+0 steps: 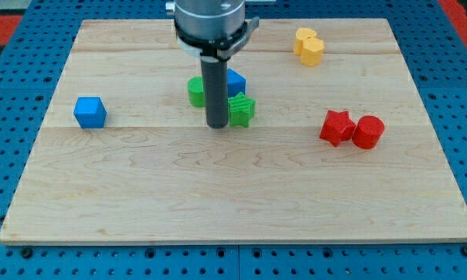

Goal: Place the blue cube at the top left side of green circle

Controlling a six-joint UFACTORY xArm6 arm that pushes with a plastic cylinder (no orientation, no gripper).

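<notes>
The blue cube sits alone at the board's left side. The green circle lies near the middle top, partly hidden behind my rod. My tip rests on the board just below the green circle and touching or nearly touching the left side of a green star. A second blue block, its shape unclear, peeks out to the right of the rod, above the green star. The blue cube is far to the left of my tip.
A yellow block pair sits at the top right. A red star and a red cylinder lie side by side at the right. The wooden board lies on a blue perforated table.
</notes>
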